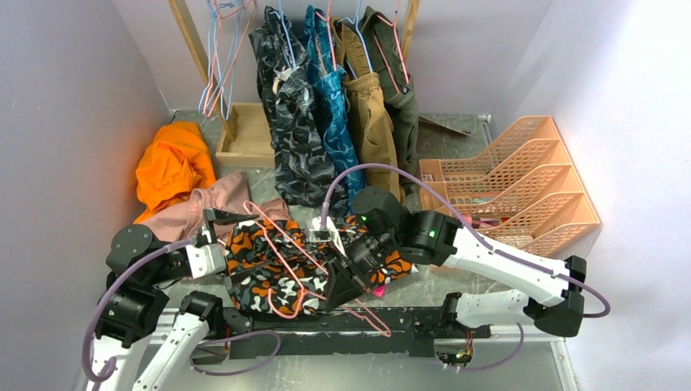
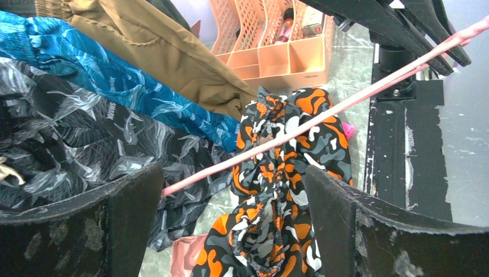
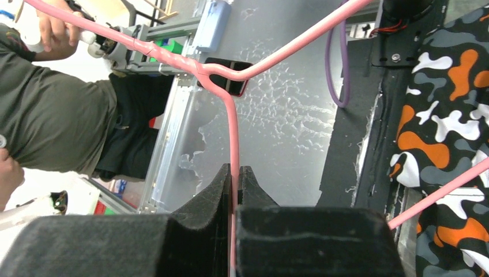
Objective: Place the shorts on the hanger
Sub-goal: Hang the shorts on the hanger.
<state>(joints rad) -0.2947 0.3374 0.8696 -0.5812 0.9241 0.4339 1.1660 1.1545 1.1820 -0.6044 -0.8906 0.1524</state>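
Mid-task — right fingers (image 3: 210,193) clamped on hanger (image 3: 234,124) wire, holding it over shorts (image 2: 277,231); left fingers (image 2: 130,205) wide apart, empty — likely lined up to grab the hanger's other end.

My left arm is folded low, its left gripper (image 1: 213,235) at the left edge of the shorts (image 1: 259,281), jaws spread wide with the hanger wire reaching between them. My right arm reaches in from the right of the shorts, wrist angled down. My right gripper (image 3: 233,173) is clamped tight on the hanger (image 3: 233,127) wire.
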